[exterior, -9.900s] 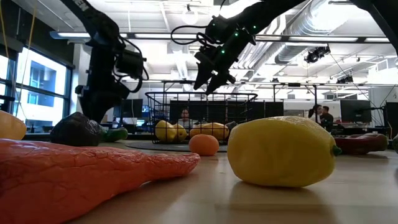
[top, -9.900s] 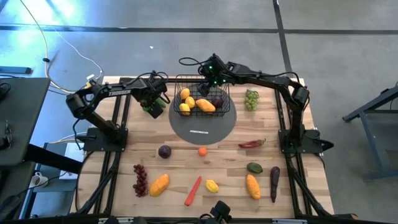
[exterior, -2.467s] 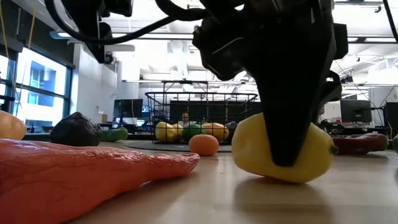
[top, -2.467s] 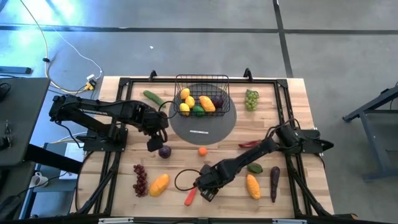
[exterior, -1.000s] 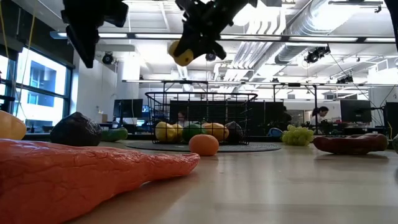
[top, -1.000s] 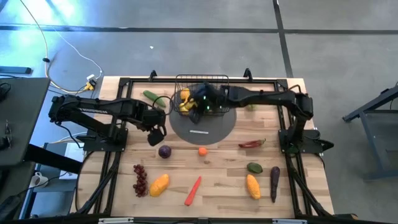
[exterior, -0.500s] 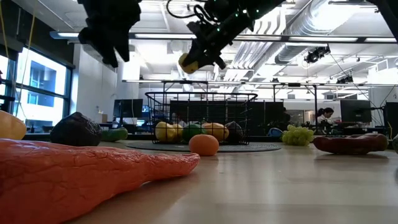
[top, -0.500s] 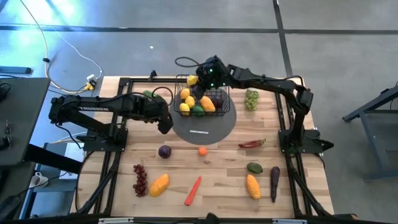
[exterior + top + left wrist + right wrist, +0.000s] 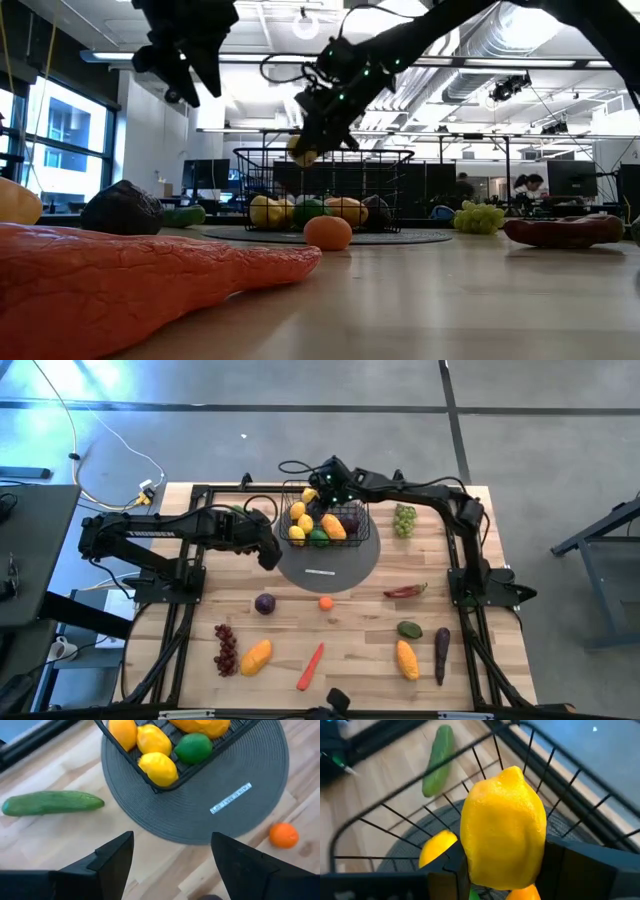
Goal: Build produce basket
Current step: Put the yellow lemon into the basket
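Observation:
The black wire basket (image 9: 352, 488) stands on a round grey mat (image 9: 325, 563) at the table's far middle. It holds lemons, a lime, a mango and a dark plum. My right gripper (image 9: 318, 484) is shut on a yellow lemon (image 9: 310, 493) over the basket's far left part, at about rim height in the low view (image 9: 303, 151). My left gripper (image 9: 268, 556) is open and empty, in the air by the mat's left edge. A cucumber (image 9: 52, 802) lies on the table left of the basket. My right gripper pinches the lemon between its two fingers, one on each side near one end. The fingers slant down from above. The lemon is lifted clear, one pointed end away from the gripper, above the basket's wire rim (image 9: 420, 795).
On the near half of the table lie a plum (image 9: 265, 603), a small orange (image 9: 326, 602), red grapes (image 9: 226, 650), two mangoes (image 9: 256, 656), a carrot (image 9: 311, 667), a chili (image 9: 405, 591) and an eggplant (image 9: 441, 655). Green grapes (image 9: 404, 518) lie right of the basket.
My right gripper has carried the lemon toward the table's far edge, from over the basket's near left side to its far left part, and has come down to rim height. My left gripper, still open, has gone toward the far edge and the mat's left edge.

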`<state>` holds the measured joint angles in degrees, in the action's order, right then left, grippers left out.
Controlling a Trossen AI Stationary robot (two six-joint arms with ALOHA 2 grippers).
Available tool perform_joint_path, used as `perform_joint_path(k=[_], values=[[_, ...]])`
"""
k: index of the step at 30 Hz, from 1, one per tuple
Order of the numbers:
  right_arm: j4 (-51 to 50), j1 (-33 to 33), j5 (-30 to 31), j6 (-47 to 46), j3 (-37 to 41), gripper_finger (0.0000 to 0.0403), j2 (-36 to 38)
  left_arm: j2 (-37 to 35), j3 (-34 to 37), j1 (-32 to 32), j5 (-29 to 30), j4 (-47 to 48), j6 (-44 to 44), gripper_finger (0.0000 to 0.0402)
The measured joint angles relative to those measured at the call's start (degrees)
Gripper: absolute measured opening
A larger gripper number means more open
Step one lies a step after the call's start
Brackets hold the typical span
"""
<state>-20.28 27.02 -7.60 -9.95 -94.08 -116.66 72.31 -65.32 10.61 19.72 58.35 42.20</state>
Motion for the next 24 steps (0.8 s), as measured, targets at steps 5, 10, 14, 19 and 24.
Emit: perform_joint_path(k=[5,10,14,19,24], values=[[0.1,-0.1,0.0,0.2,0.0,0.0133,-2.7,0.0,0.0,-0.2,-3.5,0.1,1.2,0.0255],[0.9,-0.2,0.3,1.2,0.0,0.0135,-4.2,0.0,0.0,-1.3,-4.8,0.0,1.3,0.0255],[1.3,-0.4,0.8,1.5,0.0,0.0148,-5.2,0.0,0.0,-1.8,-5.6,0.1,1.2,0.0255],[1.3,-0.4,0.7,2.3,0.0,0.0187,-5.7,0.0,0.0,-1.8,-7.1,0.1,1.2,0.0255],[1.3,-0.4,0.6,2.4,0.0,0.0230,-5.7,0.0,0.0,-1.8,-8.0,0.2,1.2,0.0259]])
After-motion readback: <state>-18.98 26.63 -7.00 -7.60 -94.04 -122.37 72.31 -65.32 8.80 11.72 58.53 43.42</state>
